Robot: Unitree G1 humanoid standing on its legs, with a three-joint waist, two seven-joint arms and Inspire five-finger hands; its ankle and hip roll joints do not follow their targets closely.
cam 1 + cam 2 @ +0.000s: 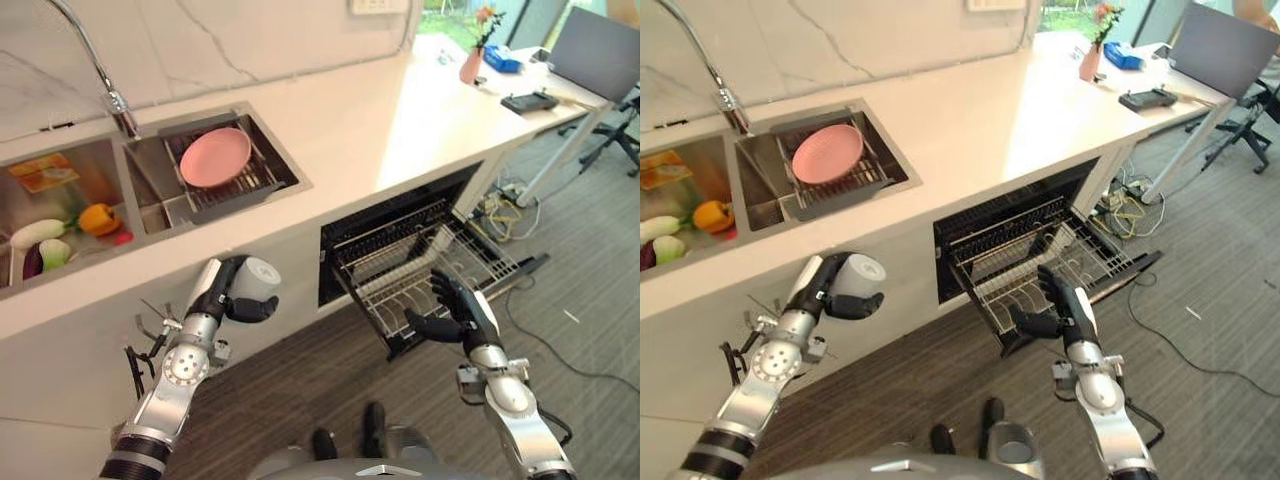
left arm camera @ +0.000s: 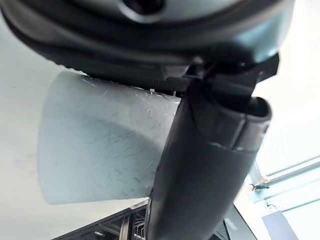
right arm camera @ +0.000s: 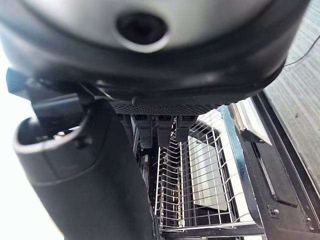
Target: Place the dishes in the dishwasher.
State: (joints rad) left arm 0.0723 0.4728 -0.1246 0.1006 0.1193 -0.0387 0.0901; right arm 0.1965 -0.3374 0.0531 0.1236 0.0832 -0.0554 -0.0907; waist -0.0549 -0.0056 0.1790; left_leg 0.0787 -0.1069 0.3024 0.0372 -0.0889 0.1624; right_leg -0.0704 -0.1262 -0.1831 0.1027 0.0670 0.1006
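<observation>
White cup (image 1: 258, 279) in left hand (image 1: 222, 296), beside counter edge (image 1: 200, 268).

Silver-grey jointed arms, dark hand (image 1: 455, 312) each — black fingers

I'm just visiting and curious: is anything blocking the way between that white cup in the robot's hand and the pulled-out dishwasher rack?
Nothing visible does. The left hand holds the white cup in front of the counter's face, left of the open rack. The right hand hovers open at the rack's front edge, so it may need to stay aside.
</observation>
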